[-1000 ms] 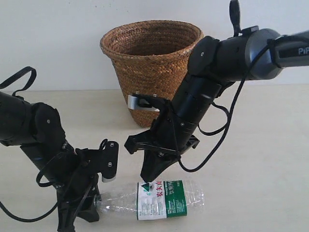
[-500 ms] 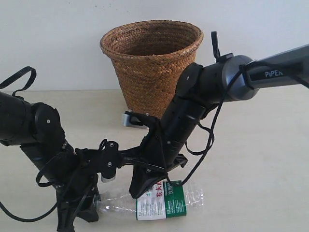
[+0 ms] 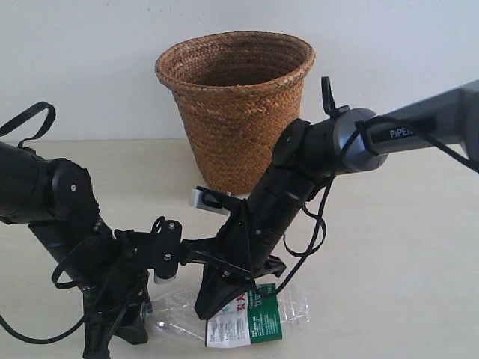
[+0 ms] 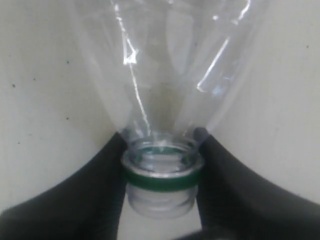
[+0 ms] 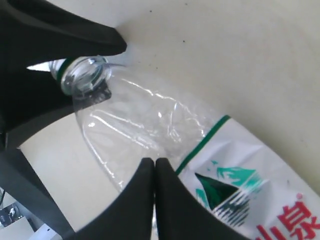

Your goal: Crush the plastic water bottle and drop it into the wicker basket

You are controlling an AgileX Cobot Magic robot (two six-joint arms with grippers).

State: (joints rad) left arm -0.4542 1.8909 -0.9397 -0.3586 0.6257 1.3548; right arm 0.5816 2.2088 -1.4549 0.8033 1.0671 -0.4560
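Note:
The plastic water bottle (image 3: 258,321) lies on its side on the table, its clear body dented and its label creased. No cap shows; only a green ring circles the open neck (image 4: 162,172). My left gripper (image 3: 141,314) is shut on that neck, with one black finger (image 4: 95,200) on each side. My right gripper (image 3: 213,299) is shut, fingertips together (image 5: 154,162), pressing on the clear body (image 5: 135,125) beside the label (image 5: 235,175). The wicker basket (image 3: 236,112) stands upright behind both arms, against the wall.
The tan table (image 3: 389,262) stretches out to the right of the bottle. Black cables (image 3: 30,120) loop off the right arm (image 3: 318,232) and around the left arm. A white wall stands just behind the basket.
My right gripper has come down and leftward onto the bottle's middle. The bottle body has buckled and the label end has shifted down. The left gripper still holds the neck.

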